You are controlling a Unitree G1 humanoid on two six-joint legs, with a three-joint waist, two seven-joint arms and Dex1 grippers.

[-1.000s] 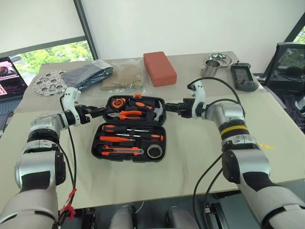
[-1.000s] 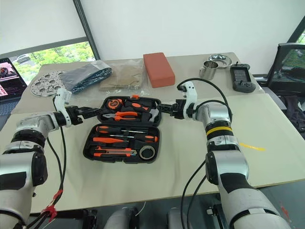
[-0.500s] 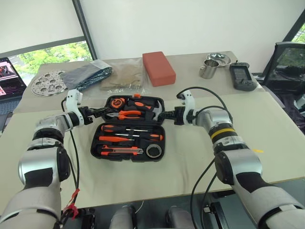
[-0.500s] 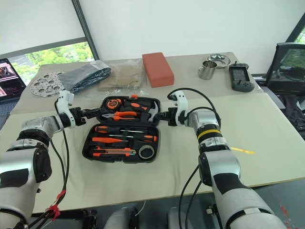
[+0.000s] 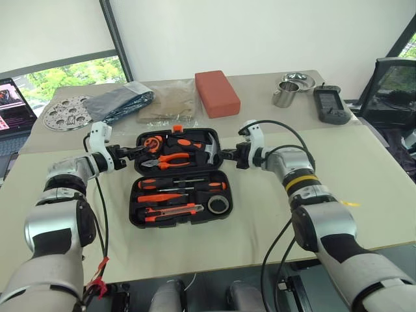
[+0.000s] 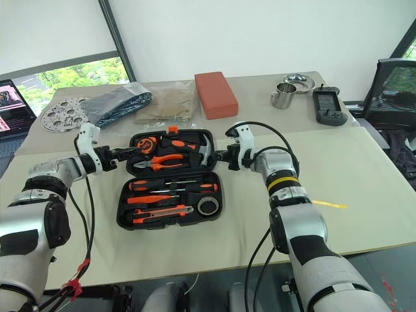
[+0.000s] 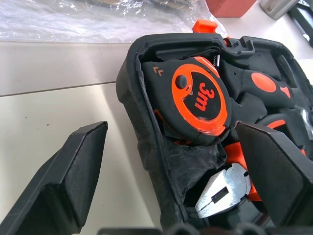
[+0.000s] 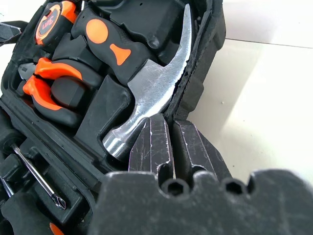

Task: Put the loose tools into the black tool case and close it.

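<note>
The black tool case (image 5: pixel 140 195) lies open in the middle of the table, its far half tilted up with an orange latch (image 5: pixel 177 128) on top. The near half holds the loose tools: screwdrivers (image 5: pixel 159 197), a utility knife (image 5: pixel 170 211) and a dark tape roll (image 5: pixel 218 205). The far half holds a tape measure (image 7: pixel 200 98), pliers (image 5: pixel 170 158) and a hammer (image 8: pixel 156 83). My left gripper (image 5: pixel 133 153) is open and straddles the far half's left corner. My right gripper (image 8: pixel 164 120) is shut, tips against the far half's right rim; whether it pinches the rim I cannot tell.
Along the table's back stand a red block (image 5: pixel 218 93), a metal cup (image 5: pixel 284 96), a metal bowl (image 5: pixel 299 80), a black handheld device (image 5: pixel 331 104), plastic bags (image 5: pixel 169 101) and a perforated metal disc (image 5: pixel 68 112). A laptop (image 5: pixel 13 104) sits far left, a chair (image 5: pixel 393 84) far right.
My right gripper has shut and moved left to the far half's right rim. The case has turned slightly, its far half going a little left and its near half a little right. My left gripper stayed open in place.
</note>
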